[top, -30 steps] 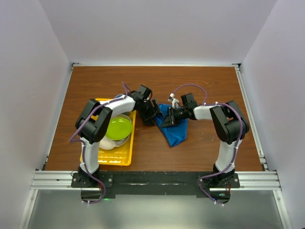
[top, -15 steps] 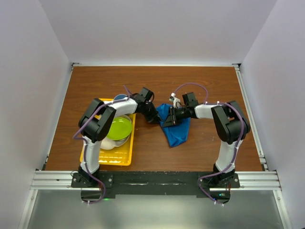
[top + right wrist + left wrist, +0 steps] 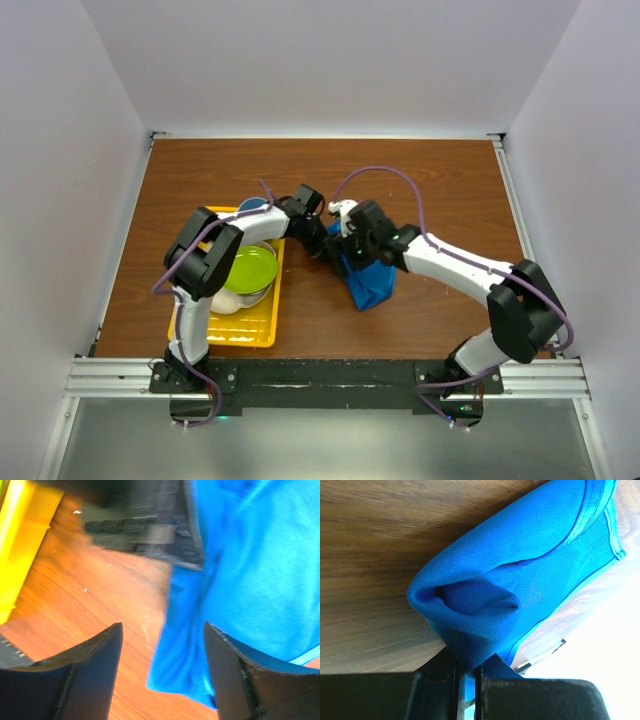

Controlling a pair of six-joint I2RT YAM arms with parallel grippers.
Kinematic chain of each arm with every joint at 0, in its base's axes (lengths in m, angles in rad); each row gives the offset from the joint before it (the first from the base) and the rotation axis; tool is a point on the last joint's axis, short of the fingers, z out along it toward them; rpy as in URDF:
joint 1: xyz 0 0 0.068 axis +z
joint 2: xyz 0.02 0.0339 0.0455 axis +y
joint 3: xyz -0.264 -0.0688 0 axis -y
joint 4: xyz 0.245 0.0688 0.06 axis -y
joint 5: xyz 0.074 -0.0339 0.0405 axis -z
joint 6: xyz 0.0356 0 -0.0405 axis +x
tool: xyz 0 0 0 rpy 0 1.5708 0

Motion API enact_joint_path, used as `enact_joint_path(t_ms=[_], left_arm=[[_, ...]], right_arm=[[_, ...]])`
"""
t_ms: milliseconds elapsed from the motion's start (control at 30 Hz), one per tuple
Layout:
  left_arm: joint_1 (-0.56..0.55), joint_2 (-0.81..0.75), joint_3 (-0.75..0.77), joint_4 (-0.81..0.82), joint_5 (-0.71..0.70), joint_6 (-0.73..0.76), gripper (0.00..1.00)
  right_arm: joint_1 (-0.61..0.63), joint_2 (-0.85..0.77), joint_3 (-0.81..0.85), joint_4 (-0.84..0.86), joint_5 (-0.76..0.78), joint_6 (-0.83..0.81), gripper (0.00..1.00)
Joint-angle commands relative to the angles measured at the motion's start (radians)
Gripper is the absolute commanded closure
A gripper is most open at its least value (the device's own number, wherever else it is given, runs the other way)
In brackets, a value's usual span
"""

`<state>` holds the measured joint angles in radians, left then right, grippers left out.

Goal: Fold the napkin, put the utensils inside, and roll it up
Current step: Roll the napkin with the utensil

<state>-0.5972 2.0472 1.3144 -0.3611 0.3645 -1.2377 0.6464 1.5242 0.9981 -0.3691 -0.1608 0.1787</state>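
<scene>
The napkin [image 3: 375,285] bunched at centre frame on the desk [image 3: 430,180] looks light, limp and slippy, my left end effector [image 3: 468,675] clenched on 1 folded corner, my right end effector [image 3: 162,647] released over its edge, so I'd grip hems, not the sagging middle.

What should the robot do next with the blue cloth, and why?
Probably the right gripper should drop a little and close on a loose edge of the napkin. The left gripper pinches one end, the right jaws stand open over the cloth, and the napkin lies bunched, so two grips could stretch it flat for folding.
</scene>
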Motion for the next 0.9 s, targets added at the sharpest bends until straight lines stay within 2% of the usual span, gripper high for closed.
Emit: enact_joint_path(t_ms=[0, 100, 267, 467, 500, 533, 600, 667, 700, 767, 833, 867], left_arm=[[0.007, -0.018, 0.006, -0.159, -0.024, -0.054, 1.0], [0.007, -0.021, 0.016, -0.19, -0.016, -0.055, 1.0], [0.007, -0.038, 0.02, -0.216, -0.009, -0.059, 1.0], [0.008, -0.042, 0.022, -0.22, 0.028, -0.077, 1.0], [0.01, -0.041, 0.023, -0.222, 0.028, -0.077, 1.0], [0.01, -0.041, 0.023, -0.222, 0.027, -0.075, 1.0], [0.01, -0.036, 0.023, -0.222, 0.027, -0.066, 1.0], [0.01, -0.032, 0.023, -0.214, 0.028, -0.049, 1.0], [0.01, -0.022, 0.025, -0.194, 0.034, -0.037, 1.0], [0.011, -0.007, 0.04, -0.179, 0.056, 0.018, 1.0], [0.014, 0.008, 0.06, -0.129, 0.063, 0.078, 1.0], [0.014, 0.01, 0.077, -0.107, 0.06, 0.145, 0.98]], right_arm=[[0.13, 0.014, -0.026, 0.015, 0.397, 0.027, 0.2], [0.209, 0.045, -0.027, 0.062, 0.497, 0.031, 0.19], [0.249, 0.126, 0.002, 0.087, 0.566, 0.027, 0.2], [0.263, 0.189, 0.004, 0.13, 0.604, 0.062, 0.3], [0.263, 0.191, 0.002, 0.134, 0.601, 0.065, 0.34], [0.26, 0.191, -0.004, 0.143, 0.6, 0.068, 0.49], [0.259, 0.192, -0.007, 0.144, 0.598, 0.08, 0.63], [0.249, 0.2, -0.01, 0.139, 0.555, 0.091, 0.84], [0.237, 0.202, -0.015, 0.14, 0.535, 0.096, 0.9], [0.216, 0.179, -0.05, 0.166, 0.454, 0.113, 1.0], [0.167, 0.163, -0.097, 0.217, 0.359, 0.117, 1.0], [0.141, 0.15, -0.111, 0.229, 0.246, 0.134, 1.0]])
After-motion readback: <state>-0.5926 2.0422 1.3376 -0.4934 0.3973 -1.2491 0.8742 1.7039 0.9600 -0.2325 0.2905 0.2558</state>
